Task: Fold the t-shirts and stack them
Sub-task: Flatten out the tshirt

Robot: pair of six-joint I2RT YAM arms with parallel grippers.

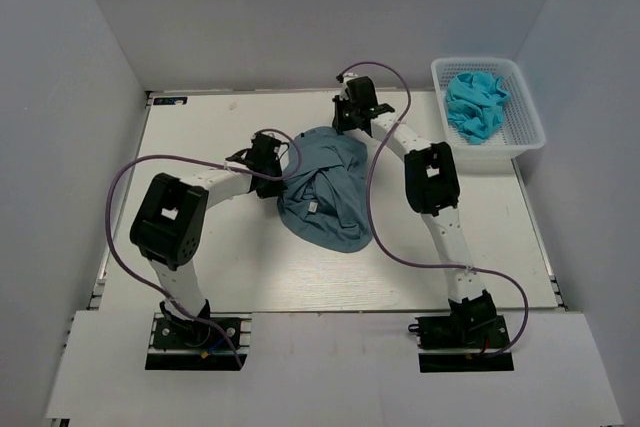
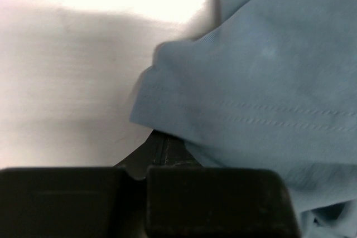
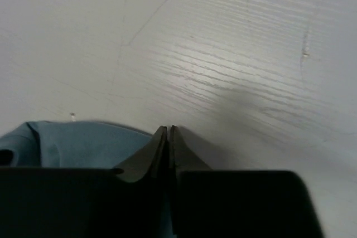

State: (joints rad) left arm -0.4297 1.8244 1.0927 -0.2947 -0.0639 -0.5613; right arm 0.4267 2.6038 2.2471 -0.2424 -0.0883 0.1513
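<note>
Where the left fingers (image 2: 174, 154) meet they're pressed flat together, and a stitched hem of the slate-blue t-shirt (image 2: 268, 71) is draped over their tips, so I read them as clamped on that edge. Right fingers (image 3: 156, 154) are also pressed together with no gap. Blue cloth (image 3: 78, 143) bunches against one side of them, but I can't tell from the wrist view if any is pinched between.

From the top view:
- Left fingers (image 1: 270, 162) sit at the shirt's left edge, right fingers (image 1: 352, 107) at its far edge.
- One slate-blue t-shirt (image 1: 325, 187), crumpled in a rounded heap around the middle of the tabletop (image 1: 200, 267), not spread flat.
- One small white label (image 1: 313, 205) showing near its centre.
- One white basket (image 1: 534, 107) at the far right corner, well apart from the shirt, with turquoise cloth (image 1: 475, 107) balled up inside. I can't count how many pieces that is.
- Two arms, both reaching in over the middle, purple cables looping off each.

Room:
- Bare tabletop all along the near side in front of the shirt.
- A wide bare patch on the left.
- A bare strip on the right between the shirt and the basket.
- The far side is tighter, since the right fingers are close to the back edge.
- White walls close off the left, far and right sides.
</note>
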